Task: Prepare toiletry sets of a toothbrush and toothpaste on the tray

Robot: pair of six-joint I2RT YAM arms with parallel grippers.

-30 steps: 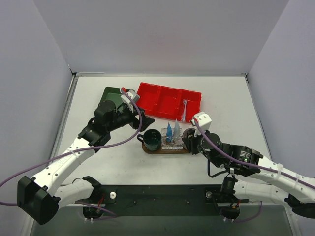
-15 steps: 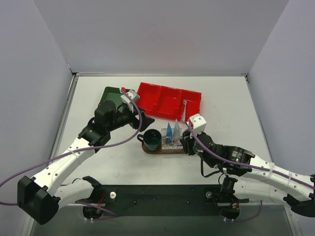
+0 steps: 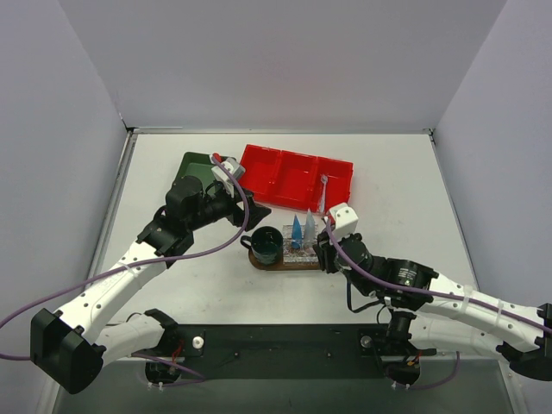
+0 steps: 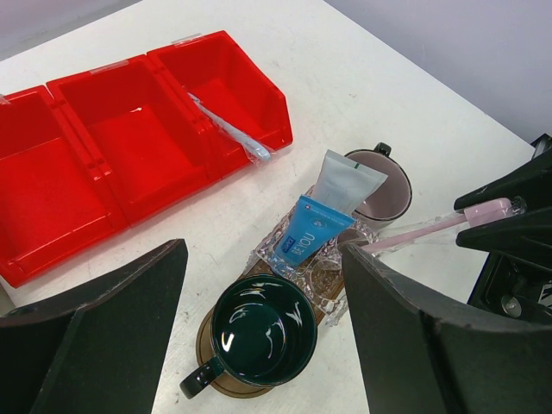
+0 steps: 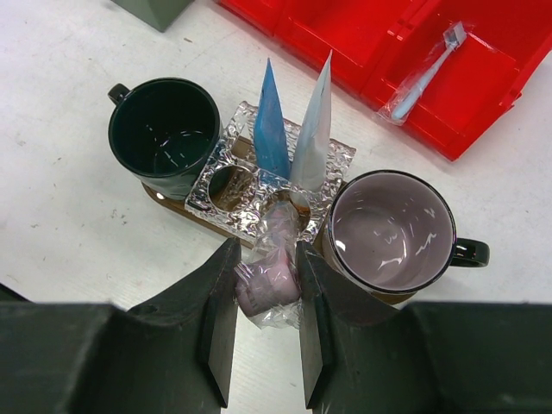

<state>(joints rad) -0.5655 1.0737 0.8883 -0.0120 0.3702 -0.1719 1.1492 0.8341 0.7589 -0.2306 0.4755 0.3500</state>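
- My right gripper (image 5: 266, 289) pinches the pink toothbrush (image 5: 274, 246); my left gripper (image 4: 263, 289) is spread.
- I should steer its tip into the holder (image 5: 226, 185) slot slowly, without nudging the tubes (image 5: 272, 129).

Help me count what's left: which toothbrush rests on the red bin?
The pale blue toothbrush, lying across the red bin's end compartment; the pink toothbrush is in the right pincer.

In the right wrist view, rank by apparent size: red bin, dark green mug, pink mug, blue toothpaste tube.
1. red bin, largest even though the frame cuts it off.
2. pink mug and dark green mug: near alike; the pink looks slightly bigger, perhaps only from nearness.
3. blue toothpaste tube, smallest.
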